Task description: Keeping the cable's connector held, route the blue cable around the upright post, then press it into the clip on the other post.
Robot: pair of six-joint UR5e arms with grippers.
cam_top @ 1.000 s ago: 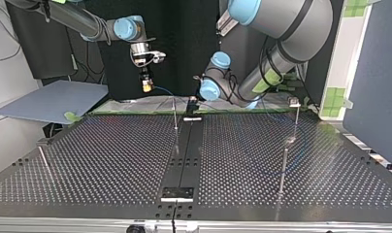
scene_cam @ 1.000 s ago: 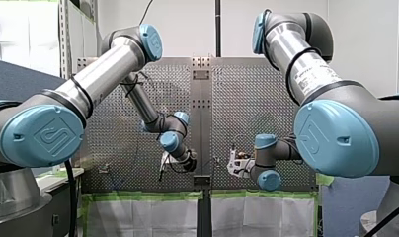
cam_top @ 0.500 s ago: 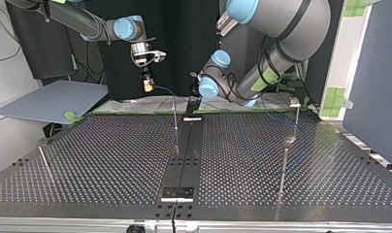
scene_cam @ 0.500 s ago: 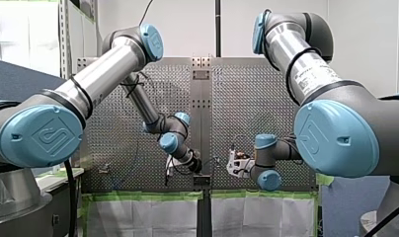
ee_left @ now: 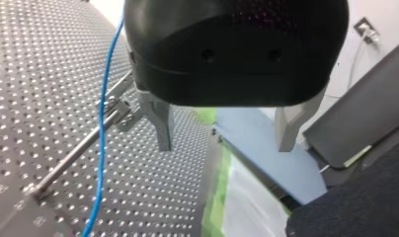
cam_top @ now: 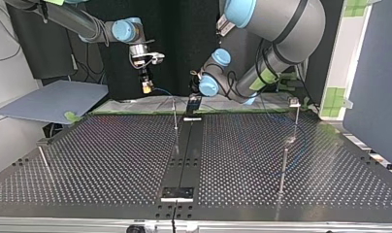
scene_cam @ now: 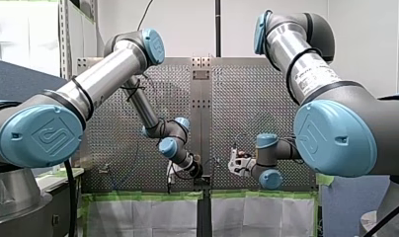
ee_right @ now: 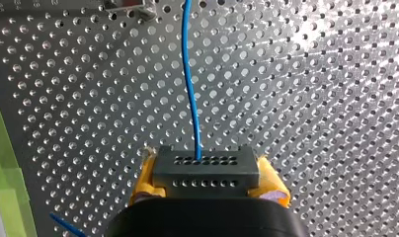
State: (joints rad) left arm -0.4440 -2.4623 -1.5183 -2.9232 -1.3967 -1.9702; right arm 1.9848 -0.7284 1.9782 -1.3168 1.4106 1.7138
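Observation:
My right gripper [ee_right: 207, 197] is shut on the grey connector [ee_right: 206, 170], which sits between its yellow pads [ee_right: 144, 182]. The blue cable [ee_right: 190, 89] runs straight ahead from the connector over the perforated plate. In the top view that gripper [cam_top: 146, 87] hangs above the table's far edge, and the cable [cam_top: 162, 91] leads toward a thin upright post [cam_top: 175, 114]. My left gripper [ee_left: 224, 143] is open with nothing between its metal fingers [ee_left: 160, 123]. The cable [ee_left: 104, 128] passes just beside one finger, near a post with a clip [ee_left: 113, 108]. In the front view my left gripper [scene_cam: 170, 173] is low near the middle.
Further thin posts stand at the top view's right [cam_top: 295, 116], nearer front right [cam_top: 283, 170] and low at the left [cam_top: 42, 158]. A dark centre rail [cam_top: 187, 145] splits the perforated table. A blue-grey board [cam_top: 53, 99] lies off the far left edge.
My left gripper has moved toward the table's middle and a little lower, closer to the central post. My right gripper has shifted only slightly and still holds the connector.

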